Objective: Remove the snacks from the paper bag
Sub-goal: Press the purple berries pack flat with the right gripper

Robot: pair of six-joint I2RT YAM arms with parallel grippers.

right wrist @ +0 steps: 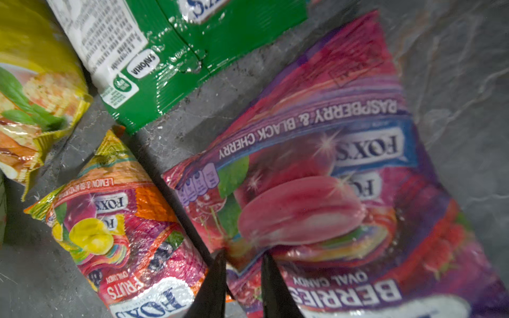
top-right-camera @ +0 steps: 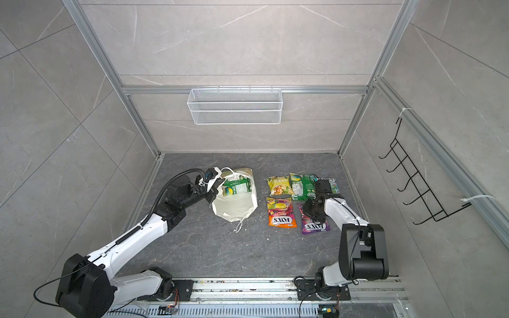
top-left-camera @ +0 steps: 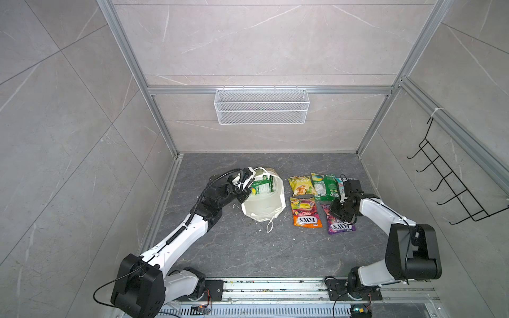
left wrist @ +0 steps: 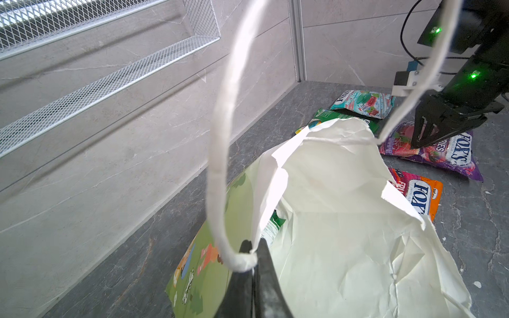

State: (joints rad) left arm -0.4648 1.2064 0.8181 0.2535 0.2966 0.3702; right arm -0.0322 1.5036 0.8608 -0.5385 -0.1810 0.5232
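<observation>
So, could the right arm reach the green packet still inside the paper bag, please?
Probably yes: the left gripper holds the paper bag open, the green packet shows inside, and nothing blocks the right gripper.

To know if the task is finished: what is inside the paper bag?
One green packet shows inside the paper bag, near its far wall. Anything under or behind that packet is covered and cannot be seen.
</observation>
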